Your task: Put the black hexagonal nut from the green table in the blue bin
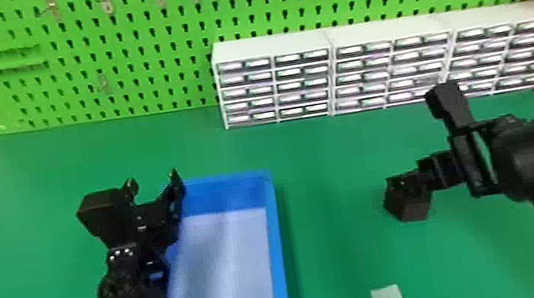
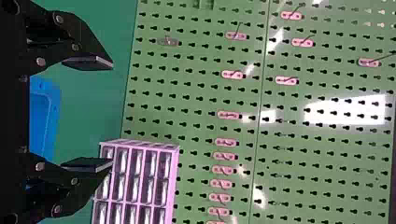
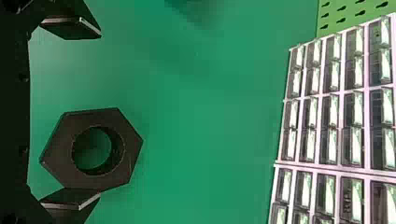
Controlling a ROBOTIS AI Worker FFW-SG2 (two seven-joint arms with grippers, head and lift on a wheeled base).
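- Head view: the blue bin (image 1: 276, 261) sat at seven o'clock; your left end effector (image 1: 154, 182) crowded its eleven-o'clock corner, open worktop (image 1: 326, 177) at its three.
- Left wrist view: that end effector gaped empty.
- Right wrist view: the black hexagonal nut (image 3: 60, 149) lay within your wide, empty right end effector (image 3: 100, 114); probably rigid, best pinched across opposite flats.

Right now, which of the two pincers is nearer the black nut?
The right pincer: the nut is close to one of its fingers, while the left pincer is by the blue bin.
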